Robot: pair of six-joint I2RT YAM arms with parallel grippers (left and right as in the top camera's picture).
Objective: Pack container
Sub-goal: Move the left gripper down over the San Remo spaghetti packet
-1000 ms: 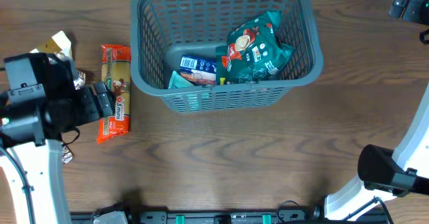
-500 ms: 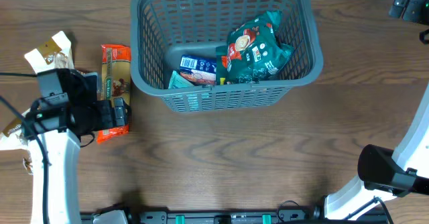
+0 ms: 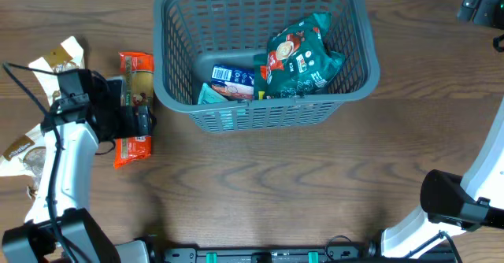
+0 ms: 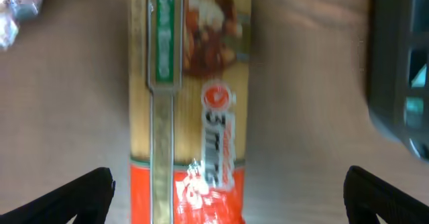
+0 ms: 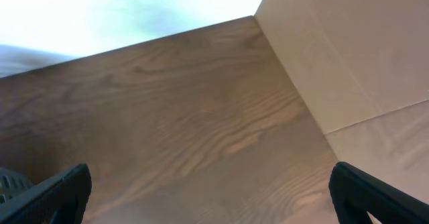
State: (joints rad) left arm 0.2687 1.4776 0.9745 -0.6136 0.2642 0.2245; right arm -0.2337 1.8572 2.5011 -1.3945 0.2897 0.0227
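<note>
Beside the left wall of the large dark grey slotted plastic container, your left pincer hangs with jaws spread wide, straddling a long orange-and-yellow pasta packet on the brown wooden worktop. The container sits just right of that pincer, at the far middle. Your right pincer gapes wide too, well apart from it, near the far right corner.

An orange-ended spaghetti packet lies lengthwise on the dark wooden surface. Pale snack wrappers lie scattered near its left. Well to the right, a green bag leans over a blue carton.
</note>
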